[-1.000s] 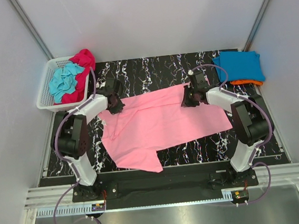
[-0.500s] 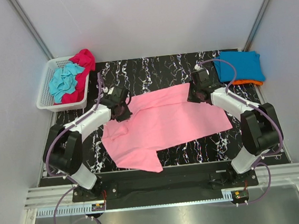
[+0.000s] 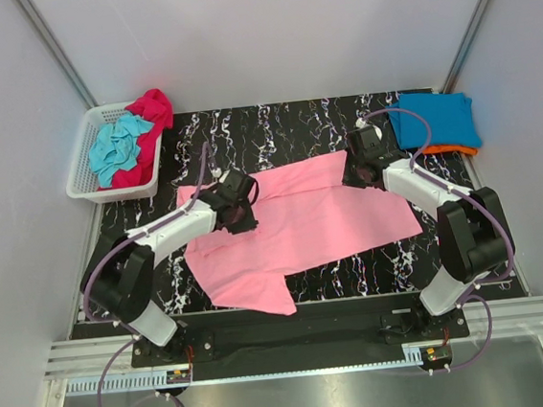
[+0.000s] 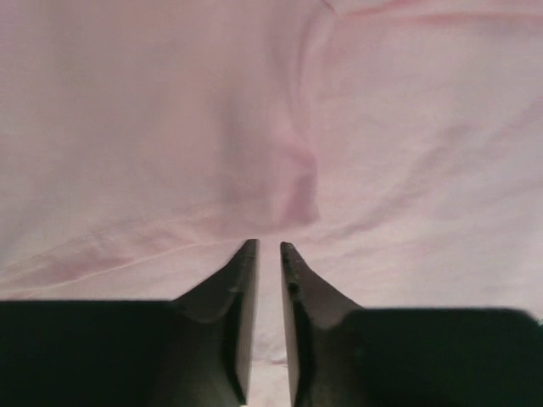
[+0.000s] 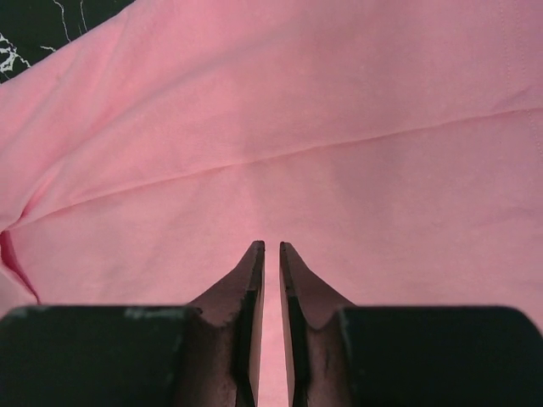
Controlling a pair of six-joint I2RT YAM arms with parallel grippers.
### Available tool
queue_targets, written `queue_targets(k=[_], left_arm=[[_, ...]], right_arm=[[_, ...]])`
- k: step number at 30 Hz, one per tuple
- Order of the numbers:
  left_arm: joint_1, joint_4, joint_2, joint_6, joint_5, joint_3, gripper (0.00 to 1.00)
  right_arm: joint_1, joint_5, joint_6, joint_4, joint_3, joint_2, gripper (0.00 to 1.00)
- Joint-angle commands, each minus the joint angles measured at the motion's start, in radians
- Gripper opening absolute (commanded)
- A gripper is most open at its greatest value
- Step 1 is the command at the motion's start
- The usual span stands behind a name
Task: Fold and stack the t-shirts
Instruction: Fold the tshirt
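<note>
The pink t-shirt [image 3: 302, 220] is spread on the desk [image 3: 274, 126], pinched by neither claw. Soft, light and limp, it is best gripped at the hems.

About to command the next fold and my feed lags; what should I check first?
1. Left end effector gripping the light pink cotton t-shirt: not ok, no cloth between its nearly closed tips.
2. Right end effector grip: not ok, empty, narrow gap over flat cloth.
3. Shirt lying square: not ok, skewed, one corner trails toward the near edge.
4. Folded blue t-shirt on the orange one: ok, apart from the pink shirt.
</note>
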Motion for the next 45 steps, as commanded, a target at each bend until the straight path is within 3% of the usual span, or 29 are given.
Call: queue_targets(k=[1, 3, 9, 13, 14, 17, 23, 31, 39, 45], left_arm=[[-0.042, 0.044, 0.048, 0.073, 0.072, 0.03, 0.27], [-0.049, 0.034, 0.06, 0.085, 0.078, 0.033, 0.37], [-0.05, 0.001, 0.003, 0.012, -0.056, -0.012, 0.44], [-0.049, -0.032, -0.029, -0.03, -0.081, -0.002, 0.52], [-0.047, -0.049, -0.03, -0.059, -0.092, 0.007, 0.55], [-0.044, -0.105, -0.02, -0.113, -0.087, 0.013, 0.58], [0.005, -0.146, 0.019, -0.179, -0.057, -0.016, 0.59], [0.166, -0.149, 0.123, -0.173, 0.063, 0.017, 0.59], [0.261, -0.175, 0.368, -0.147, 0.17, 0.215, 0.54], [0.342, -0.216, 0.506, -0.105, 0.164, 0.439, 0.54]], right_arm=[[0.008, 0.033, 0.011, -0.003, 0.017, -0.021, 0.19], [0.009, 0.036, 0.01, -0.005, 0.02, -0.021, 0.19], [0.009, 0.013, -0.026, -0.037, 0.052, 0.009, 0.22], [0.008, -0.025, -0.038, -0.08, 0.075, 0.046, 0.38], [0.008, -0.03, -0.037, -0.081, 0.066, 0.049, 0.47], [0.008, -0.022, -0.037, -0.103, 0.051, 0.076, 0.49], [0.008, -0.024, -0.047, -0.161, 0.069, 0.183, 0.45], [0.008, -0.028, -0.053, -0.21, 0.165, 0.292, 0.45], [0.008, -0.022, -0.063, -0.25, 0.281, 0.405, 0.45], [0.008, -0.002, -0.075, -0.281, 0.391, 0.503, 0.45]])
